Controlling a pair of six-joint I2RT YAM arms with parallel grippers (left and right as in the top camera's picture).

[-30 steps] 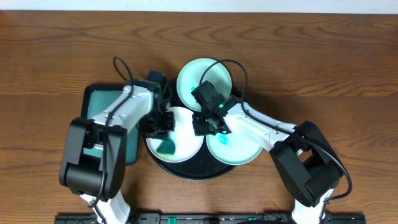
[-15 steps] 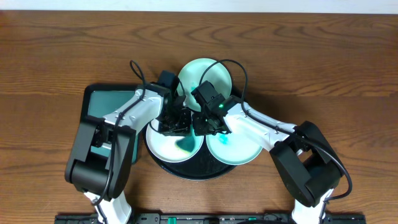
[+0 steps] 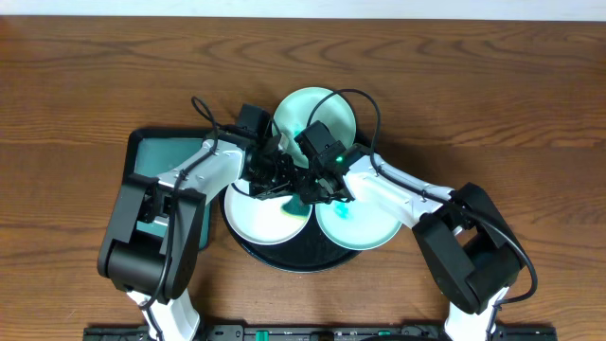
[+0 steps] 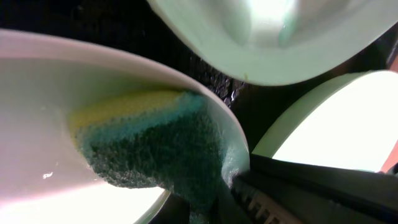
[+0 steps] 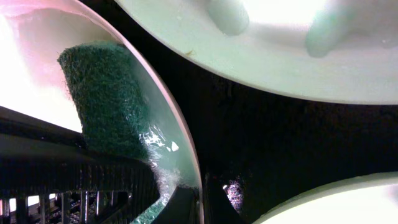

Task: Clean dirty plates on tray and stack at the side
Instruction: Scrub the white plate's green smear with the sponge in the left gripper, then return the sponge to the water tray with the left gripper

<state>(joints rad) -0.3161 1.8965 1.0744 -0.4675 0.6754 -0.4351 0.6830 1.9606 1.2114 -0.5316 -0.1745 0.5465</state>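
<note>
1. Tight quarters: the left gripper [image 3: 268, 178] and the right gripper [image 3: 317, 192] meet almost nose to nose over the middle of the tray [image 3: 294, 260].
2. The three plates crowd the tray. The white plate [image 3: 251, 220] sits front-left and the upper mint plate [image 3: 327, 102] at the back. The right mint plate [image 3: 365, 227] overhangs the tray's raised rim.
3. Open room lies outward: bare table [image 3: 492, 85] spreads wide to the right and at the back. The dark-green tray [image 3: 151, 156] hems in the left, just beside the black one.
4. The left jaws are clamped on the sponge [image 4: 155, 149], its yellow face pressed into the white plate's bowl close against the rim.
5. The right jaws pinch that same plate's rim, just beside the sponge.
6. The white plate lies hollow side up. It is round, so it has no long axis.
7. The right mint plate shows a teal smear near the right gripper.
</note>
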